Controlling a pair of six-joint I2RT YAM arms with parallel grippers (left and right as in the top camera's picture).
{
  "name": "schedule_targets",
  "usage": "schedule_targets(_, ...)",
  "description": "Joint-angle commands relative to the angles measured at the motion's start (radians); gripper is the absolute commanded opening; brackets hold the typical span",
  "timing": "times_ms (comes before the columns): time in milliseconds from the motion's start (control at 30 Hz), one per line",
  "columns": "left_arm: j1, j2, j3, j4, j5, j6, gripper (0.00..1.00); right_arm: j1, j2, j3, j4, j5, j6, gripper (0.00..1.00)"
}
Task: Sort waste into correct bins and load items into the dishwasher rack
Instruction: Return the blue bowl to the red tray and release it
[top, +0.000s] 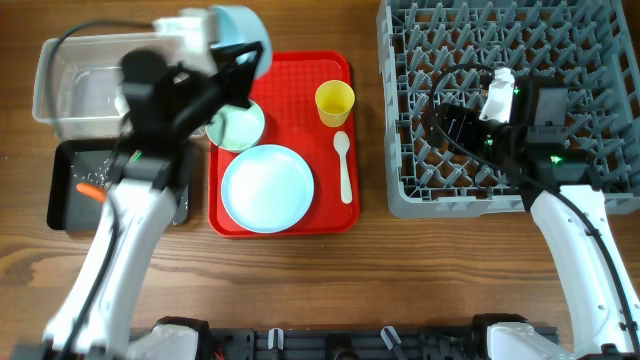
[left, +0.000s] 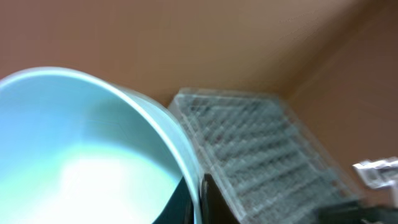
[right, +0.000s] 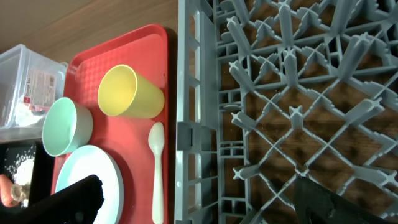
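Note:
My left gripper (top: 238, 62) is shut on the rim of the light blue bowl (top: 238, 25) and holds it tilted in the air above the red tray's far left corner. In the left wrist view the bowl (left: 81, 155) fills the left, with my fingers (left: 198, 200) pinching its rim. The pale green bowl (top: 237, 125), light blue plate (top: 267, 187), yellow cup (top: 334, 102) and white spoon (top: 344, 165) sit on the red tray (top: 330, 215). My right gripper (top: 455, 125) is open and empty over the grey dishwasher rack (top: 500, 190). An orange carrot (top: 90, 190) lies in the black tray (top: 60, 215).
The clear tub (top: 60, 75) stands at the far left, behind the black tray. In the right wrist view my fingers (right: 205, 205) straddle the rack's left wall (right: 189, 124), with cup (right: 127, 92), spoon (right: 157, 168) and green bowl (right: 65, 124) to the left. White grains (right: 22, 167) lie in the black tray.

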Motion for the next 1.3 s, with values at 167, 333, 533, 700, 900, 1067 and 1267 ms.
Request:
schedule_targets(167,-0.142,0.461,0.518,-0.326,-0.474,0.402,0.04,-0.002,0.01,-0.003,-0.001,0.011,0.003,1.0)
schedule_targets(333,-0.194,0.608,0.524,-0.345,-0.541,0.497,0.04,-0.002,0.01,-0.003,-0.002,0.011,0.003,1.0)
schedule_targets(533,-0.204,0.677,0.524,-0.46,-0.544,0.493,0.04,-0.002,0.01,-0.003,-0.003,0.011,0.003,1.0)
schedule_targets(700,-0.206,0.678,0.524,-0.565,-0.485,0.493,0.04,-0.002,0.01,-0.003,0.0,0.011,0.004,1.0)
schedule_targets(900,-0.206,0.681,0.521,-0.571,-0.435,0.493,0.04,-0.002,0.01,-0.003,-0.008,0.011,0.003,1.0)
schedule_targets(1067,-0.206,0.695,0.517,-0.568,-0.426,0.485,0.08,-0.002,0.01,-0.003,-0.008,0.011,0.003,1.0)
schedule_targets(1267,-0.206,0.713,0.517,-0.563,-0.426,0.485,0.41,-0.002,0.01,-0.003,-0.007,0.011,0.003,1.0)
